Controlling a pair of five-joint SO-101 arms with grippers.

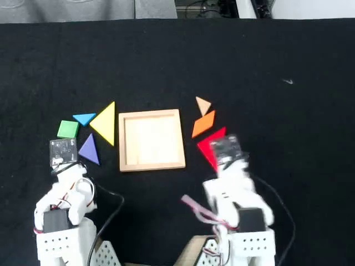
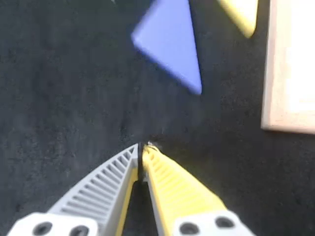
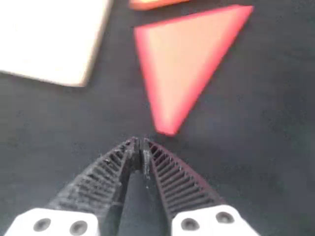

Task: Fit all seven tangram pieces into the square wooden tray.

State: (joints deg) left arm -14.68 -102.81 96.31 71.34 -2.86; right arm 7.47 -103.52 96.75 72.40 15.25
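Surface: black surface [image 1: 277, 111] that runs back to a straight far edge under a pale backdrop.
Open room: a broad stretch of black lies between the pieces and the far edge, and more out to the right. Narrow strips of black separate the tray from the pieces on either side.
Left claw [image 2: 142, 147]: fingers pressed together at the tips with nothing between them. It sits over black cloth at the near left, with the purple triangle ahead and apart from it.
Right claw [image 3: 139, 143]: fingers also closed tip to tip and holding nothing. The red triangle's sharp corner is just ahead of the tips, with a sliver of black between.
Purple triangle [image 1: 89, 148]: flat on the surface, left of the tray's near corner, with one corner pointing away from the arms.
Red triangle [image 3: 189, 59]: flat, right of the tray and partly under the right arm from above. Its near corner points at the claw.
Square wooden tray [image 1: 152, 165]: centred between the arms, sides square to the surface edge. All seven pieces lie outside it.
Yellow triangle [image 1: 105, 123]: just beside the tray's left rim. Its long edge runs near to far along that rim, and its right-angle corner points left.
Green square [image 1: 68, 129]: left of the yellow triangle.
Small blue triangle [image 1: 84, 118]: just beyond the green square.
Orange parallelogram [image 1: 203, 124]: beyond the red triangle, with its long axis slanting far-right.
Tan triangle [image 1: 203, 105]: farthest, just past the parallelogram.
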